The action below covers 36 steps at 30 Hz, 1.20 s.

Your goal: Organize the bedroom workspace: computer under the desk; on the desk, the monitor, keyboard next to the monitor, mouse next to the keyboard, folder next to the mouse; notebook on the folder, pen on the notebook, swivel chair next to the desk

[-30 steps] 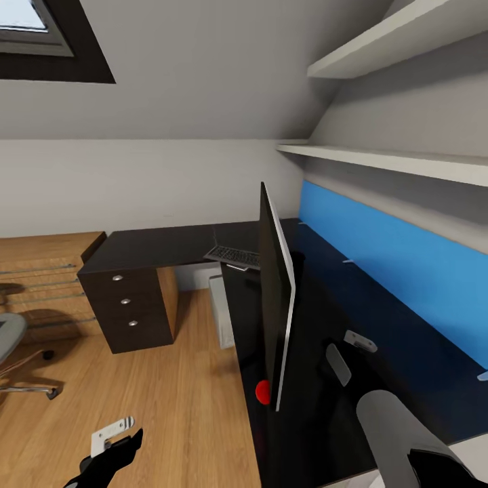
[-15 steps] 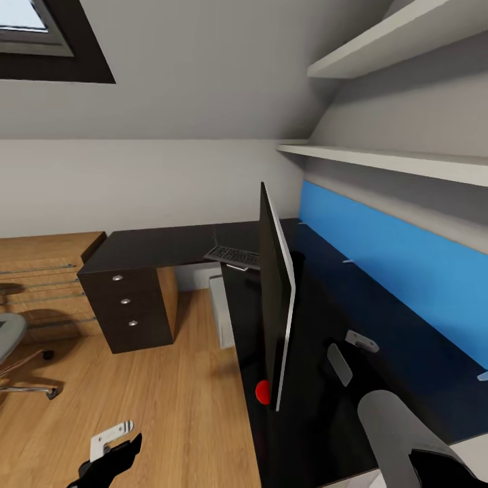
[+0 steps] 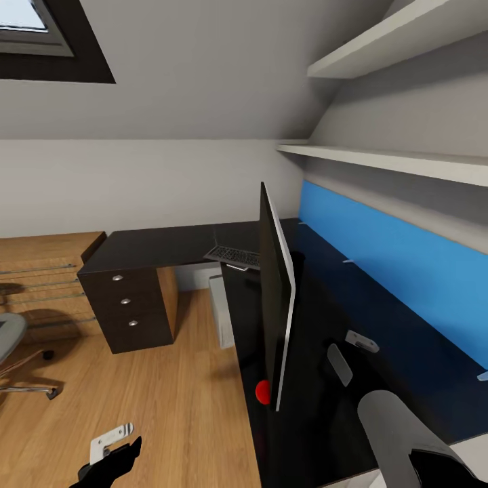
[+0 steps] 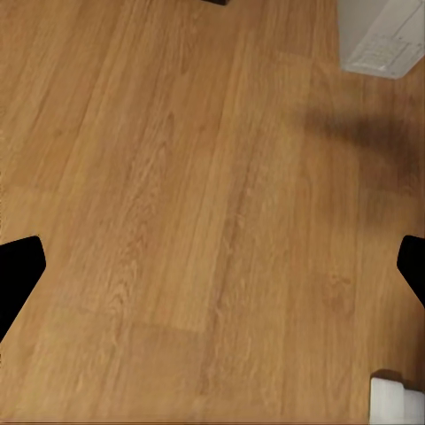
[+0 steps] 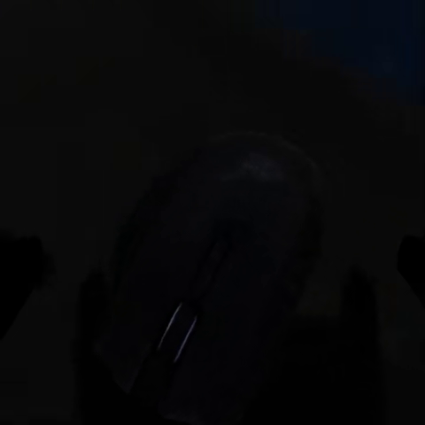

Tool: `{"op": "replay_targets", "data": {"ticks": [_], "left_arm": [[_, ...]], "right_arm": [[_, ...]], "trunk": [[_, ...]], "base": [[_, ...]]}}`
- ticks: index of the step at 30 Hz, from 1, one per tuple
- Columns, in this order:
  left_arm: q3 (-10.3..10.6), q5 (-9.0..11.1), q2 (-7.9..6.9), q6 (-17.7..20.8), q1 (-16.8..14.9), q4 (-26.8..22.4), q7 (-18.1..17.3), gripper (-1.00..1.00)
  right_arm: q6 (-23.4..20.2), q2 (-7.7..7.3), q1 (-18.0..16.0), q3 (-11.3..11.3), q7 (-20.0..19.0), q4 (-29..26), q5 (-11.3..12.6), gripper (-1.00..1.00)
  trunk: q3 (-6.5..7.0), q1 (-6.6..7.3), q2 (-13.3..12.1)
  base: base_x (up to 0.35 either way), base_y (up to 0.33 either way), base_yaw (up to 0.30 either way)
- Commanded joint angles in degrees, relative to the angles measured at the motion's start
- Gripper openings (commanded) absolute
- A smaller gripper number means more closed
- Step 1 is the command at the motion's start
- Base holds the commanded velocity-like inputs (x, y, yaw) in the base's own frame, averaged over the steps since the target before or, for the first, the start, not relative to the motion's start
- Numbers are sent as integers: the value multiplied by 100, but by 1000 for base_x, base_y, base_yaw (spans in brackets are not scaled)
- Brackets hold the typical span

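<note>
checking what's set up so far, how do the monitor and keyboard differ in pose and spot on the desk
The monitor stands upright, seen edge-on, near the desk's front edge; the keyboard lies nearly flat farther back, at the inner corner. The monitor is tall and large; the keyboard is low and slim. Both are black and on the desk.

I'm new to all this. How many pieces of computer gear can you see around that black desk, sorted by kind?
Monitor: 1
Keyboard: 1
Computer tower: 1
Mouse: 1, dimly seen in the right wrist view
Total: 4
</note>
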<state>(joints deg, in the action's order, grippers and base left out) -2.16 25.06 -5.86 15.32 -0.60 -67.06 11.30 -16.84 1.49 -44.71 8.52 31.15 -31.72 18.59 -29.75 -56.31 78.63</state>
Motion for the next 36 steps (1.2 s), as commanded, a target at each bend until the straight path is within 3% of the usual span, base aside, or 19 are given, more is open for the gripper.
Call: {"op": "replay_targets", "data": {"ticks": [1,36], "left_arm": [[5,60,-2,24,-2,-1,34,100],[5,46,-2,24,-2,61,32,100]], "right_arm": [[-21,3,-2,12,22,-12,30,100],[-51,1,-2,18,33,-10,34,100]], "trunk": [[-6,0,4],[-6,0,4]], "base": [[0,0,0],[35,0,0]]}}
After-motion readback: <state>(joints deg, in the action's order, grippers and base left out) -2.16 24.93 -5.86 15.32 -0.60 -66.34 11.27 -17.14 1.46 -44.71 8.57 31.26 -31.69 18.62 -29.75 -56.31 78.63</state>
